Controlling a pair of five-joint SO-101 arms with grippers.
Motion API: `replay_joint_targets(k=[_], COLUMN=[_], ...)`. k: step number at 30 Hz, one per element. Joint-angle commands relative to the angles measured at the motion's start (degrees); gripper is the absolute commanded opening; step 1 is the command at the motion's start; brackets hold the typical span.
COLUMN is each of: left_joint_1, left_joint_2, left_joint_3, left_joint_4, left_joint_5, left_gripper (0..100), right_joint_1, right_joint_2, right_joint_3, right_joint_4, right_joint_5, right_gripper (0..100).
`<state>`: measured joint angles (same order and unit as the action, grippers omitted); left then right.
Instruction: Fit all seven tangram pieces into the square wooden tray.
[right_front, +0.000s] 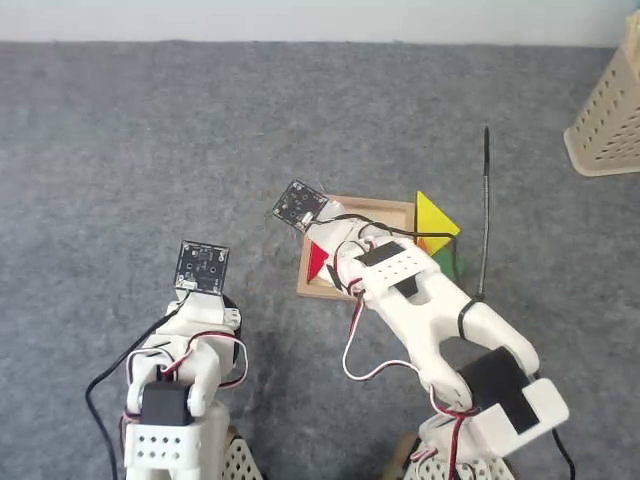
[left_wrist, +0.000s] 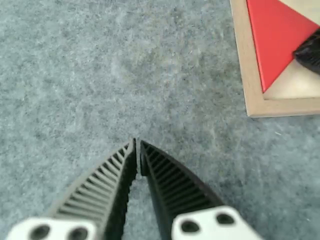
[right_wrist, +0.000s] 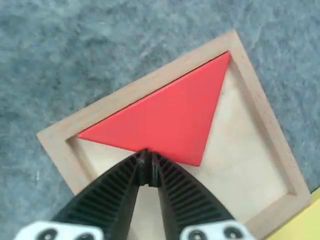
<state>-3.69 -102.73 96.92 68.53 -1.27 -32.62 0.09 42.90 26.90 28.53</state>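
- Tray (right_wrist: 150, 85) lies on the grey carpet (left_wrist: 100, 75) in front of the right arm, just past the left gripper and off to its side.
- Left gripper (left_wrist: 136, 145) hangs low over bare carpet short of the tray. Its claw is closed on nothing, and it takes no part for now.
- Right gripper (right_wrist: 148, 159) is over the tray. Its claw is closed and empty, with the tips at the near edge of the red triangle (right_wrist: 170, 120).
- Done so far: the red triangle lies flat inside the tray, its long side along one rim. By my count that is one piece of seven seated. Roughly three quarters of the floor is bare wood, so the job looks to be at an early stage.
- Left to do: a yellow triangle (right_front: 433, 213) lies just beyond the tray's right side. A green piece (right_front: 448, 262) sits beside it, with a sliver of orange between them. The right arm covers part of that cluster, so I cannot tell how many more lie there.
- In the way: the right arm hangs over the tray and would likely have to clear off for any piece to go in.
- Further out, a thin black cable (right_front: 486, 200) runs past the pieces.
- Far corner: a cream slotted basket (right_front: 610, 110), well apart from the work.
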Motion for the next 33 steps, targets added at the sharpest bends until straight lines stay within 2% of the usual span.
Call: replay_joint_targets(k=[1,6,11,15,19,23,29,33], left_joint_1=[-0.26,-0.26,-0.26,-0.26,-0.26,-0.26,-0.26,-0.26], left_joint_2=[-0.18,-0.18,-0.18,-0.18,-0.18,-0.18,-0.18,-0.18], left_joint_3=[-0.31,-0.31,-0.31,-0.31,-0.31,-0.31,-0.31,-0.31], left_joint_4=[0.26,0.26,0.26,0.26,0.26,0.26,0.26,0.26], left_joint_5=[0.53,0.53,0.53,0.53,0.53,0.53,0.53,0.53], left_gripper=[1,1,1,1,1,1,1,1], right_joint_1=[-0.57,5.67,15.78,21.05,21.67,21.49,21.85,21.58], right_joint_2=[-1.10,-14.02,-27.12,-30.37,-26.95,-23.60,-22.81,-22.64], right_joint_3=[-1.93,-1.67,-0.70,5.36,10.37,11.52,11.52,11.69], right_joint_4=[1.63,15.34,25.54,25.54,23.08,17.80,17.01,15.43], right_joint_5=[0.62,0.35,0.26,0.26,-0.26,-8.26,-10.02,-9.93], right_gripper=[0.7,0.7,0.7,0.9,1.0,1.3,15.1,16.4])
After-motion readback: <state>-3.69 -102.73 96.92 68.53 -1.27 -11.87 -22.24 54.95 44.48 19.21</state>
